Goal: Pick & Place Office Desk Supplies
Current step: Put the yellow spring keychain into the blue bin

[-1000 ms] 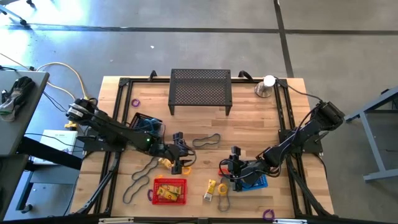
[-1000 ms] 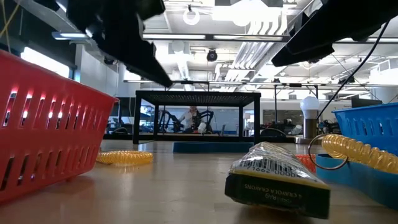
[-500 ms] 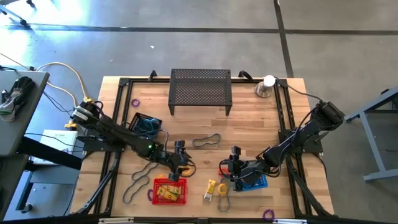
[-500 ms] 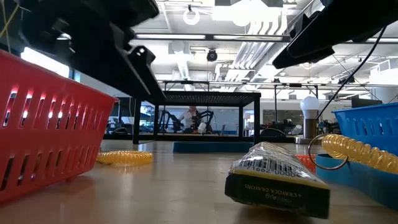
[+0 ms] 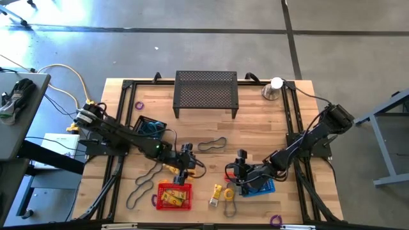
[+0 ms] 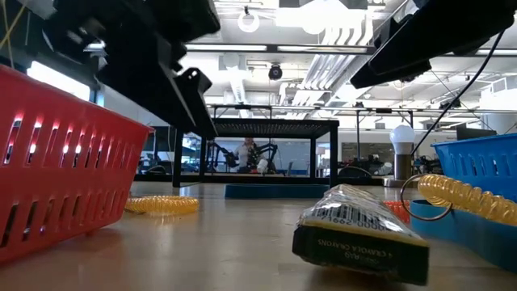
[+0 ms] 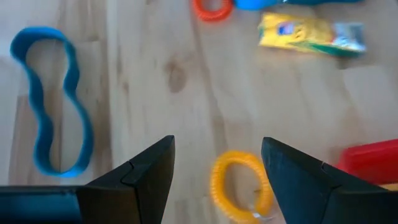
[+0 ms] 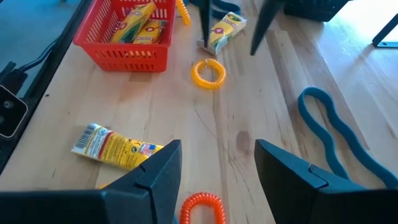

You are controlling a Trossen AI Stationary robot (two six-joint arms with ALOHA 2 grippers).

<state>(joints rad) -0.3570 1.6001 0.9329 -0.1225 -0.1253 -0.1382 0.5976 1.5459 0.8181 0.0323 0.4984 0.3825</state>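
Observation:
My left gripper (image 5: 185,172) hangs open just above the table, behind the red basket (image 5: 174,196). In its wrist view a yellow coil ring (image 7: 239,186) lies on the wood ahead of its fingers (image 7: 217,146), untouched. A yellow crayon box (image 8: 224,28) lies on the table by its fingertips; whether they touch it does not show. My right gripper (image 5: 235,171) stands open above the table, left of the blue basket (image 5: 262,185), with nothing between its fingers (image 8: 217,149). An orange coil ring (image 8: 202,208) and a crayon pack (image 8: 115,146) lie flat below it.
A teal band loop (image 7: 53,112) lies flat at mid table. A dark basket (image 5: 150,126) stands at the left and dark loops (image 5: 144,185) lie near the front left. The black mesh stand (image 5: 206,92) and a silver cone with a white ball (image 5: 273,88) stand at the far edge.
My left gripper has tipped further down and sunk a little toward the table's near edge, above the yellow coil ring. It has stayed open.

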